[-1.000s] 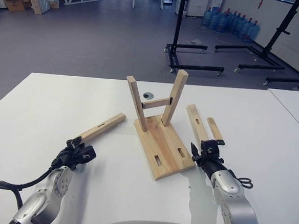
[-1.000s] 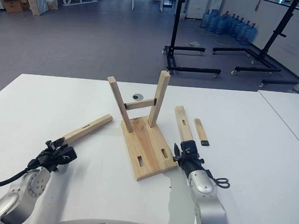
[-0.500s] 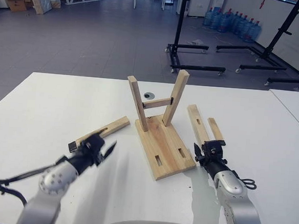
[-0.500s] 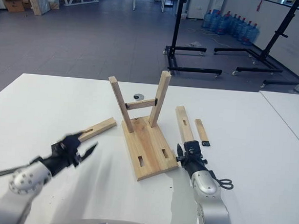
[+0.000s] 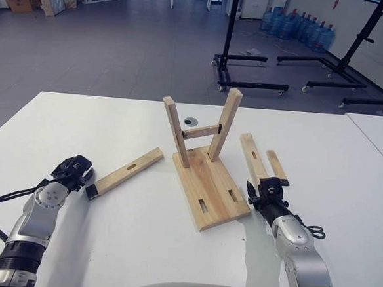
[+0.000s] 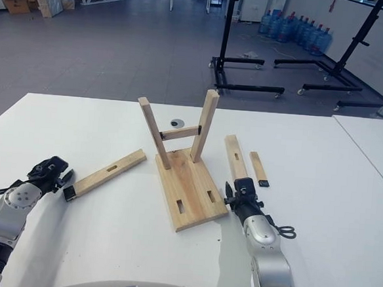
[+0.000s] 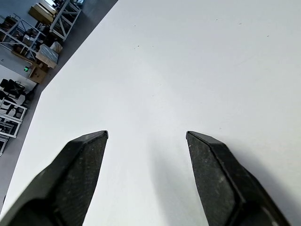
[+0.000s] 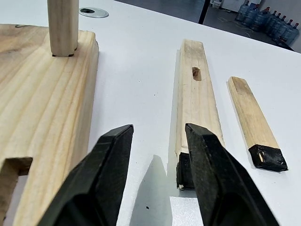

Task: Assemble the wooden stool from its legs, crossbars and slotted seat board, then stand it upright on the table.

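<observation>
The slotted seat board (image 5: pixel 214 191) lies flat mid-table with two legs (image 5: pixel 177 131) (image 5: pixel 224 125) standing in its far slots, joined by a crossbar (image 5: pixel 201 132). A loose leg (image 5: pixel 127 171) lies to its left, its black-tipped near end just right of my left gripper (image 5: pixel 78 170). That gripper (image 7: pixel 146 134) is open over bare table. A second loose leg (image 8: pixel 195 94) and a short crossbar (image 8: pixel 251 115) lie right of the board. My right gripper (image 8: pixel 157 127) stands open at that leg's near end, between the leg and the board's edge.
A round grommet (image 5: pixel 190 122) sits in the white table (image 5: pixel 67 128) behind the stool parts. A second table (image 5: pixel 382 137) adjoins at the far right. Two near slots in the seat board (image 5: pixel 203 205) are unfilled. Bare table lies at the front left.
My left gripper lifted off the left loose leg's near end, swung right, then back left past the leg, and is still moving, open over bare table. The right gripper barely shifted.
</observation>
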Tool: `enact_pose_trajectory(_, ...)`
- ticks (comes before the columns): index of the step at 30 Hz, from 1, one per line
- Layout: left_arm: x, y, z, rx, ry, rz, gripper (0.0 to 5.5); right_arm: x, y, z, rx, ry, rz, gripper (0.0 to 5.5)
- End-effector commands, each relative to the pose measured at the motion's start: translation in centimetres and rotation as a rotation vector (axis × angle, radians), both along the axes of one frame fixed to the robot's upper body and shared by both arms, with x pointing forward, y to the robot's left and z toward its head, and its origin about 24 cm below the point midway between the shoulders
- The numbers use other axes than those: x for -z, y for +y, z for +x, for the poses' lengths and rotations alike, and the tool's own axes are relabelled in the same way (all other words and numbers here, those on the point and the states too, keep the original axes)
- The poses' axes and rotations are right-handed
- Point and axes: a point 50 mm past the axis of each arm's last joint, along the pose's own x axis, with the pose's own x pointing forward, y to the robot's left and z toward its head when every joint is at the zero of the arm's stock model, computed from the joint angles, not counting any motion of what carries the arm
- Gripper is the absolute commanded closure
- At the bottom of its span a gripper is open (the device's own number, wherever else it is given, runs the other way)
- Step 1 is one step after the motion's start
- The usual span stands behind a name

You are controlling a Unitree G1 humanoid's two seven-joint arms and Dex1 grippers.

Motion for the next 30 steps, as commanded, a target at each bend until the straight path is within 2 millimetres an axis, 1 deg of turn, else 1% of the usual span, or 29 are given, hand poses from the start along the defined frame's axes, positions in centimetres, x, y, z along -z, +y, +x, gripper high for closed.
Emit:
enact_pose_trajectory(1, 1.7, -1.0, -2.1, 0.121, 0.108, -0.083, 2.45, -0.3, -1.0, 0.4, 0.027, -0.022, 0.006, 3.45)
enact_pose_trajectory(5, 1.6, -3.8, -4.3, 0.303, 0.134, -0.208, 2.45, -1.2, -3.5, 1.2, 0.096, -0.071, 0.035, 3.45)
enact_pose_trajectory(7, 1.2, -4.7, -4.9, 0.356, 0.134, -0.237, 2.45, -1.7, -4.4, 1.4, 0.114, -0.095, 0.043, 3.45)
enact_pose_trajectory(9, 0.8, -5.1, -5.0, 0.366, 0.114, -0.247, 2.45, -1.8, -5.2, 1.9, 0.118, -0.111, 0.059, 3.45)
enact_pose_trajectory(11, -0.3, -5.8, -4.3, 0.364, 0.052, -0.308, 2.45, -1.6, -6.3, 2.5, 0.116, -0.109, 0.060, 3.45)
enact_pose_trajectory(13, -1.5, -6.8, -3.6, 0.380, -0.013, -0.363, 2.45, -1.0, -7.8, 3.1, 0.104, -0.071, 0.054, 3.45)
enact_pose_trajectory(15, -3.1, -7.3, -2.0, 0.344, -0.115, -0.397, 2.45, -0.5, -8.9, 4.0, 0.096, -0.035, 0.060, 3.45)
enact_pose_trajectory(17, -4.9, -7.4, -0.2, 0.271, -0.223, -0.449, 2.45, 0.0, -9.6, 4.6, 0.091, -0.012, 0.052, 3.45)
enact_pose_trajectory(18, -5.4, -7.5, 0.4, 0.246, -0.245, -0.467, 2.45, 0.5, -9.9, 4.8, 0.091, 0.005, 0.046, 3.45)
enact_pose_trajectory(21, -5.7, -8.1, 1.2, 0.221, -0.257, -0.480, 2.45, 2.3, -10.3, 5.1, 0.088, 0.088, 0.066, 3.45)
enact_pose_trajectory(24, -5.6, -8.2, 1.3, 0.207, -0.250, -0.474, 2.45, 4.1, -10.5, 4.6, 0.092, 0.191, 0.143, 3.45)
enact_pose_trajectory(25, -5.6, -8.2, 1.4, 0.205, -0.248, -0.475, 2.45, 4.4, -10.5, 4.4, 0.088, 0.208, 0.155, 3.45)
enact_pose_trajectory(27, -5.4, -8.2, 1.3, 0.202, -0.241, -0.475, 2.45, 4.4, -10.3, 4.3, 0.072, 0.196, 0.153, 3.45)
enact_pose_trajectory(30, -5.2, -8.4, 1.1, 0.209, -0.229, -0.483, 2.45, 2.9, -10.3, 4.7, 0.077, 0.093, 0.166, 3.45)
